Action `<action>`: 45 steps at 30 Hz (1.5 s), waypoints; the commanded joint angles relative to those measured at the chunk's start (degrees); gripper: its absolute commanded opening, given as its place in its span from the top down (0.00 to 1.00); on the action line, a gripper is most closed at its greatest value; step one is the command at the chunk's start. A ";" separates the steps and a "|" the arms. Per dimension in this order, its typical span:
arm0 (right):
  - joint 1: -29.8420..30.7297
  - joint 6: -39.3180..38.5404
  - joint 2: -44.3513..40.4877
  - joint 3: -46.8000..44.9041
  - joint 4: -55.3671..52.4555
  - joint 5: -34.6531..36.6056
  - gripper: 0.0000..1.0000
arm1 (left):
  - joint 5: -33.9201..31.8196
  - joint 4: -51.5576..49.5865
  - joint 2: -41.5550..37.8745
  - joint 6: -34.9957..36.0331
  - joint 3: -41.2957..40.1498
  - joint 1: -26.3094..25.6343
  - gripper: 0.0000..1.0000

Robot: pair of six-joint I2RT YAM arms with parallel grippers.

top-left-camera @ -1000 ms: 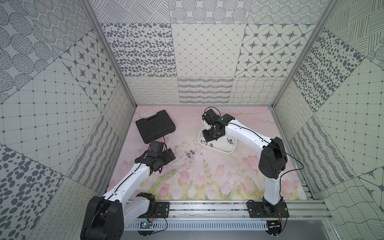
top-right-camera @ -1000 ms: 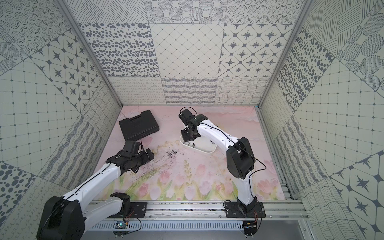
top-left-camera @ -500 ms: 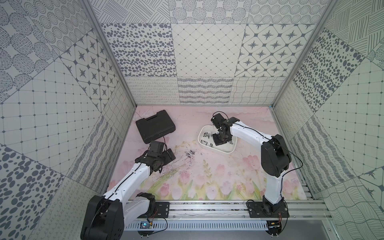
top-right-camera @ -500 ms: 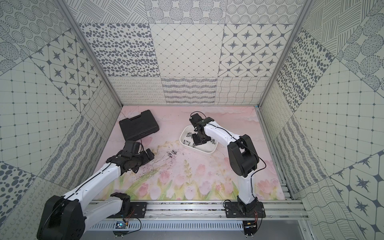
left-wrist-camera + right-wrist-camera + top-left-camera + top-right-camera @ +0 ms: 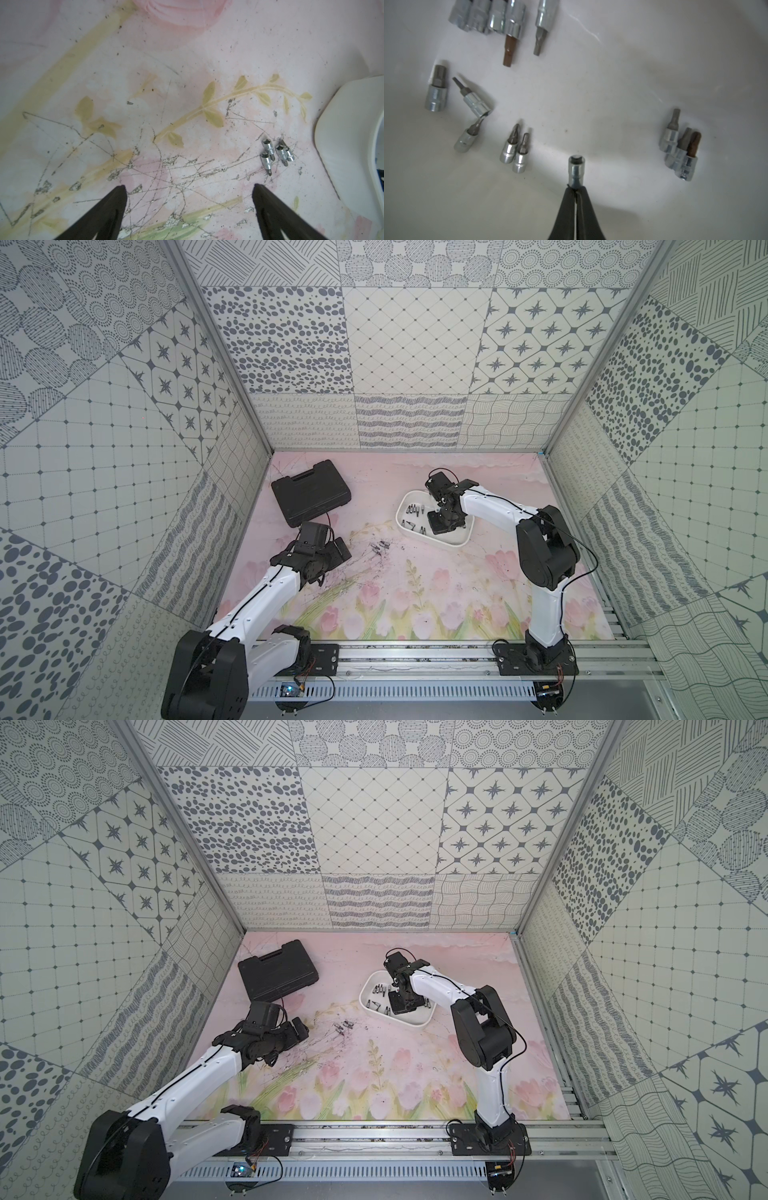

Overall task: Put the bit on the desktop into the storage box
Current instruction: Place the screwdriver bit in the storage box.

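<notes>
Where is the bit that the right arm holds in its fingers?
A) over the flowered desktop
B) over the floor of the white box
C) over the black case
B: the right fingers, shut on the bit, hang over the floor of the white box, with other bits lying around.

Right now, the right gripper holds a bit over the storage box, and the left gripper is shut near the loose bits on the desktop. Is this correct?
Not quite. The left gripper is open, not shut: the left wrist view shows its jaws wide apart. The rest is correct: the right gripper grips a bit over the storage box, and loose bits lie on the desktop.
</notes>
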 commanded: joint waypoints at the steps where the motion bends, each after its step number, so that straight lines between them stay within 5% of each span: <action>1: -0.15 -0.08 0.94 -0.75 1.86 -0.30 1.00 | 0.17 1.56 0.23 -0.24 0.38 0.31 0.01; 10: -0.32 0.27 0.69 -1.38 2.04 0.09 1.00 | 0.31 1.61 0.35 -0.37 0.39 0.31 0.01; 25: -0.34 0.43 -3.87 -1.38 1.86 1.94 0.78 | 1.31 0.70 0.51 -0.50 1.48 0.30 0.01; 45: -0.59 -0.85 -23.43 -7.28 5.81 12.42 0.58 | 2.74 -4.03 3.83 2.88 5.67 -2.34 0.08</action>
